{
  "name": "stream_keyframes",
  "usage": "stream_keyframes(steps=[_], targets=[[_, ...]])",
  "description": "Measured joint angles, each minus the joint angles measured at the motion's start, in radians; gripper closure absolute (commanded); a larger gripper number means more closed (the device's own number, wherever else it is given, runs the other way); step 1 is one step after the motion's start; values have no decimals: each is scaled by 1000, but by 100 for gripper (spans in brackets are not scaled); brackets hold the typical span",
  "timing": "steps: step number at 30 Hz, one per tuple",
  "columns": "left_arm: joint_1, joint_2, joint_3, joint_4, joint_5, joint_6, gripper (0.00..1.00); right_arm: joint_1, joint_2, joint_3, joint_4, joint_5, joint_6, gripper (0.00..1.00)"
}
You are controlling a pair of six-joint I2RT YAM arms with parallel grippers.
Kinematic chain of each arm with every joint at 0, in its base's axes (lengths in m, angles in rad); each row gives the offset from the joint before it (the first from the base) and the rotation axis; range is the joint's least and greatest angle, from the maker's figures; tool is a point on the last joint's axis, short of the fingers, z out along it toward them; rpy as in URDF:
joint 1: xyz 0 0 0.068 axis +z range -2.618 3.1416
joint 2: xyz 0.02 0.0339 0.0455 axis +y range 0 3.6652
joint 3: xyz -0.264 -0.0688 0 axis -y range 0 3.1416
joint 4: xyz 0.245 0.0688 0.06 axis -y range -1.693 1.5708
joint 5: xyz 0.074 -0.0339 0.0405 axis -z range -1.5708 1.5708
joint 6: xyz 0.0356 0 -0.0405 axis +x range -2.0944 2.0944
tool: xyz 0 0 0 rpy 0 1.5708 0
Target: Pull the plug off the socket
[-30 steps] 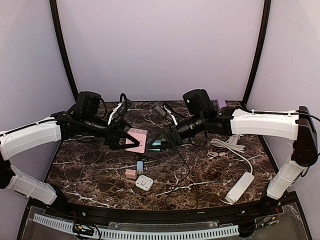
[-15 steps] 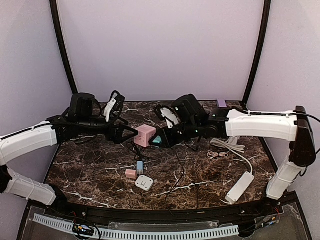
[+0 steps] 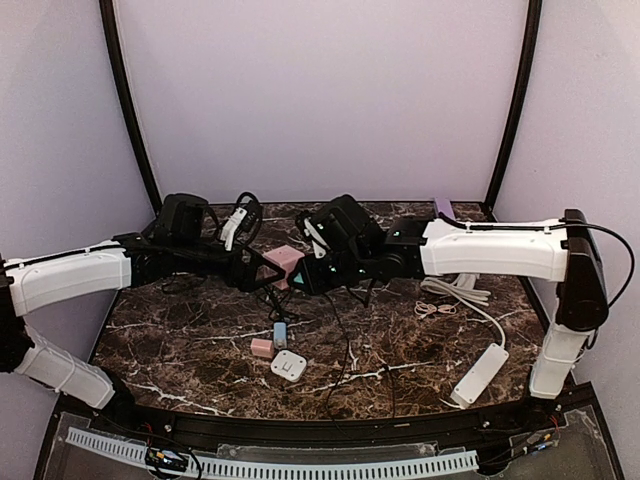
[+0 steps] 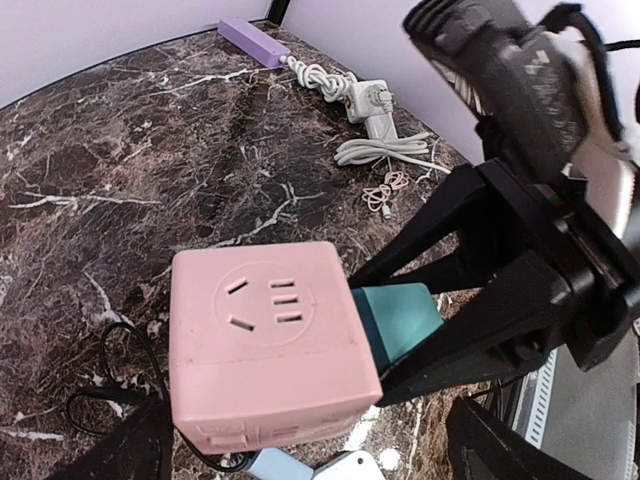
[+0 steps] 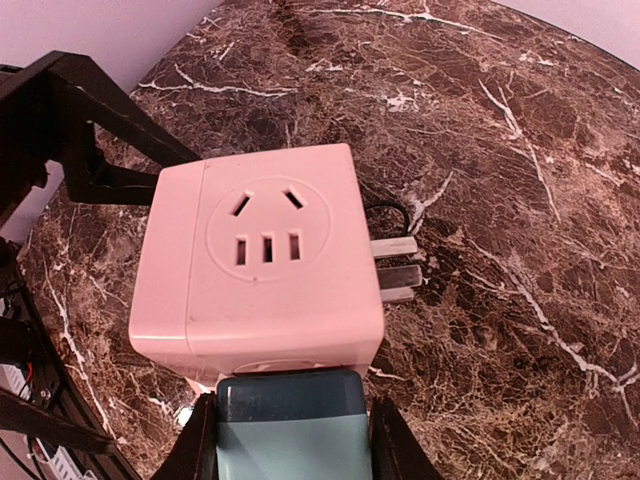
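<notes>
Marble table below: left gripper closes in on the socket, right gripper pinches the plug. If the left grip slips, the socket may follow the plug.

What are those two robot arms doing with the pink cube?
They are trying to pull a plug out. The left claw is closing in on the pink socket cube, and the right claw pinches the teal plug stuck in its side. The plug is not out yet.
</notes>
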Motion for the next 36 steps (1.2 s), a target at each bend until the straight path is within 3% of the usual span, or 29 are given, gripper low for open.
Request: stream_keyframes(steps=[11,16,21,27,36], targets=[[0,8,0,-2,-69,-23,43,46,40,45,-7,25,0,100],[0,10,1,-5,-76,-22,42,48,50,58,-16,35,-1,100],[0,16,2,-5,-76,-21,35,50,56,71,-33,45,-3,100],[0,34,3,-9,-81,-21,37,55,63,89,-32,56,-2,100],[-1,37,15,-28,-89,-12,72,55,65,91,-32,59,0,100]])
